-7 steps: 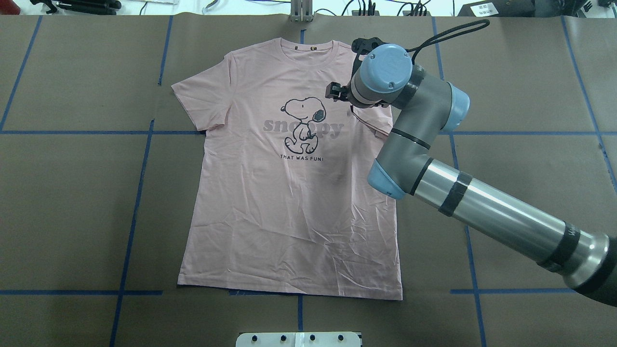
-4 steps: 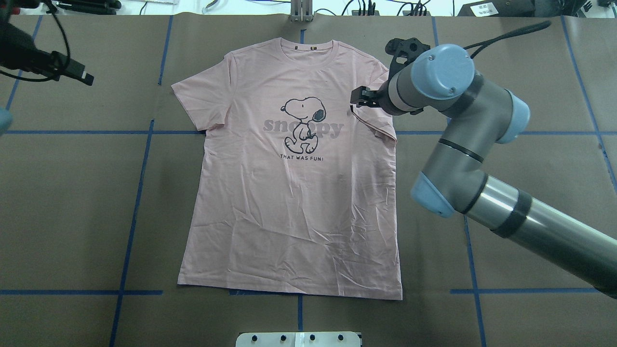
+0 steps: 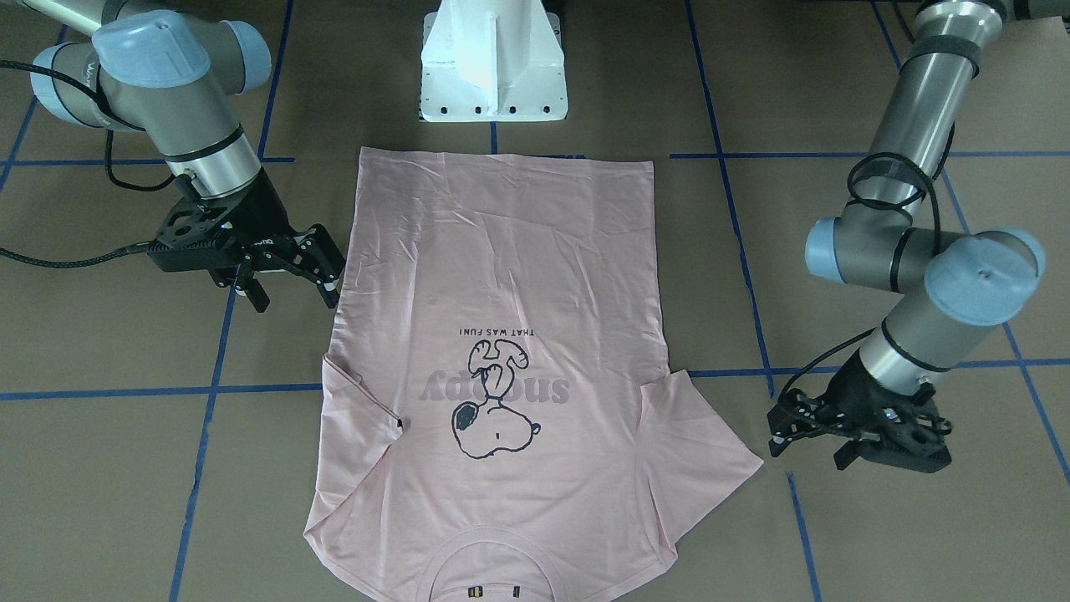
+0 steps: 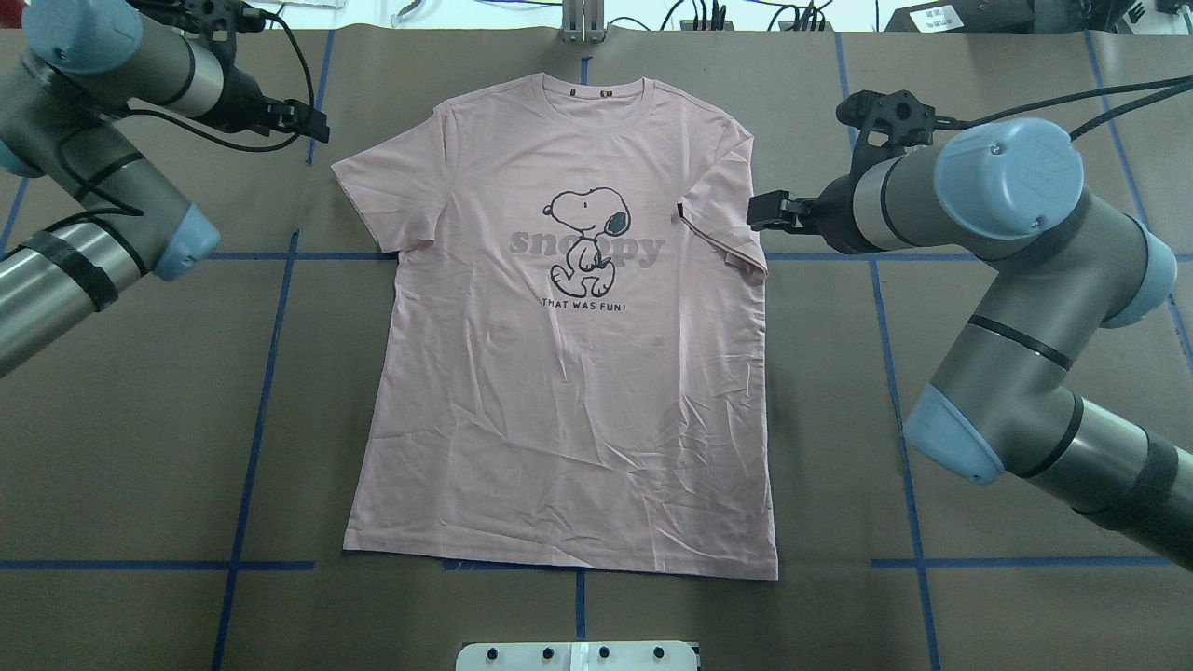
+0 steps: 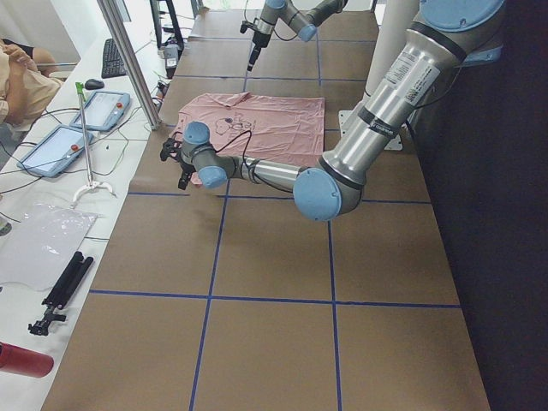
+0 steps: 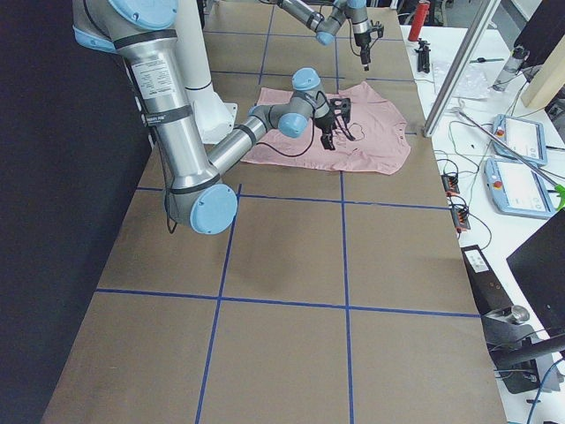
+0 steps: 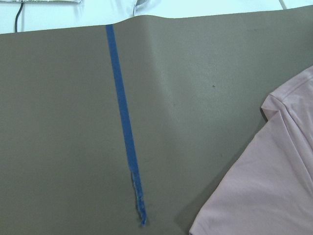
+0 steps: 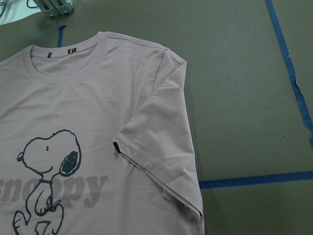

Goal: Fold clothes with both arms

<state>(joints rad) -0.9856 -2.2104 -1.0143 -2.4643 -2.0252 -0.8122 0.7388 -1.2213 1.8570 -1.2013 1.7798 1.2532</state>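
The right gripper [image 3: 292,293] hangs spread and empty, just right of the T-shirt's [image 4: 559,391] in-folded sleeve [image 4: 722,228]. The left gripper [image 3: 807,451], prongs apart and empty, hovers off the flat left sleeve [image 4: 373,200]. The shirt lies print-up mid-table [image 4: 140,419], collar far.

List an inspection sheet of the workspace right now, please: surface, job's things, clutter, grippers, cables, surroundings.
Surface: brown paper-covered table with a blue tape grid.
Job's things: pale pink short-sleeved T-shirt flat, print up; folded sleeve on the robot's right lies on the chest, spread sleeve lies flat.
Clutter: nothing seen.
Grippers: black two-finger right gripper open, empty, beside the folded sleeve; black left gripper open, empty, off the spread sleeve.
Cables: black cables run along both arms; none on the T-shirt.
Surroundings: white pedestal base at the hem end; white side bench with handheld control tablets.
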